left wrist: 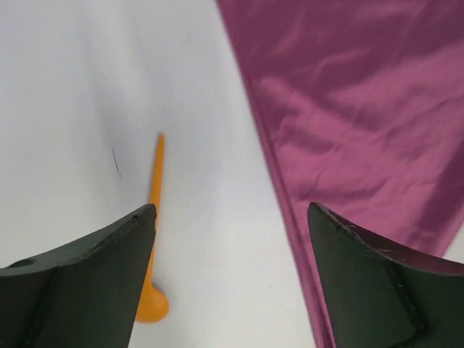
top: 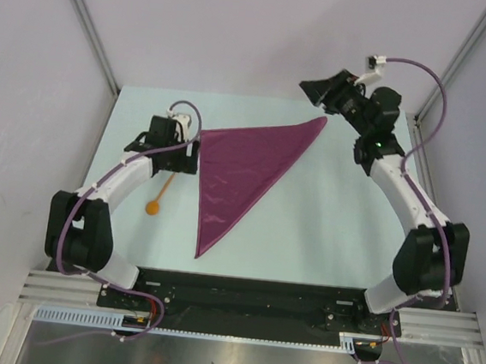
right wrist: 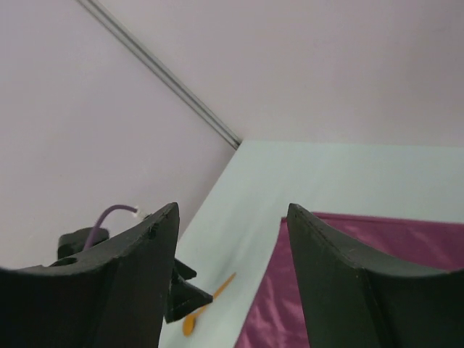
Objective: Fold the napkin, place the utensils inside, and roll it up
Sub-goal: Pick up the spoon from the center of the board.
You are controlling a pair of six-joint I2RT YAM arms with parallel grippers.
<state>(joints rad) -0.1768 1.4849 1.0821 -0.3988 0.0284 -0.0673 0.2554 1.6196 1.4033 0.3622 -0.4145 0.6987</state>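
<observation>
The plum napkin [top: 244, 172] lies flat in the middle of the table, folded into a triangle with points at the far right, far left and near side. The orange spoon [top: 159, 196] lies on the table left of it, bowl toward me. My left gripper [top: 187, 153] is open and empty, low over the bare strip between spoon [left wrist: 153, 246] and napkin edge [left wrist: 348, 123]. My right gripper [top: 319, 88] is open and empty, raised above the napkin's far right point; its view shows the napkin [right wrist: 406, 275] and the spoon [right wrist: 206, 304] far off.
The pale table [top: 324, 233] is bounded by lilac walls with metal frame posts [top: 86, 21] at the back corners. The arm bases stand on a black rail [top: 249, 294] at the near edge.
</observation>
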